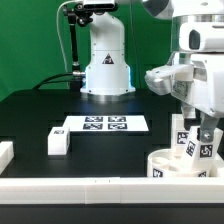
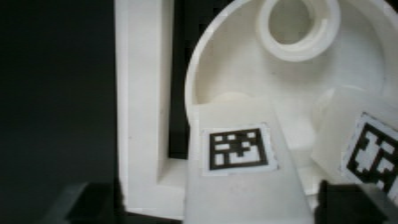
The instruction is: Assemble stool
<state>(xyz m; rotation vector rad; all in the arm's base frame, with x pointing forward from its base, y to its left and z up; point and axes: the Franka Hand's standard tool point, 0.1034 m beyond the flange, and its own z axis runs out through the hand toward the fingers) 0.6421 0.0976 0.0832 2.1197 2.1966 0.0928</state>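
Observation:
In the exterior view my gripper [image 1: 203, 133] is at the right, low over the round white seat [image 1: 168, 160], which lies by the front rail. It is closing on a white tagged leg [image 1: 197, 148] that stands upright on the seat. A second upright tagged piece [image 1: 184, 138] stands close beside it. In the wrist view this leg [image 2: 231, 120] fills the gap between my two dark fingers [image 2: 93, 205], with my gripper [image 2: 222, 208] still closing on its sides. A round socket of the seat [image 2: 302, 30] shows beyond it. Another loose leg [image 1: 58, 142] lies at the exterior view's left.
The marker board [image 1: 105, 123] lies mid-table in front of the robot base [image 1: 107, 65]. A long white rail [image 1: 90, 188] runs along the front edge and shows in the wrist view [image 2: 146, 90]. A white block [image 1: 5, 154] sits at the far left edge.

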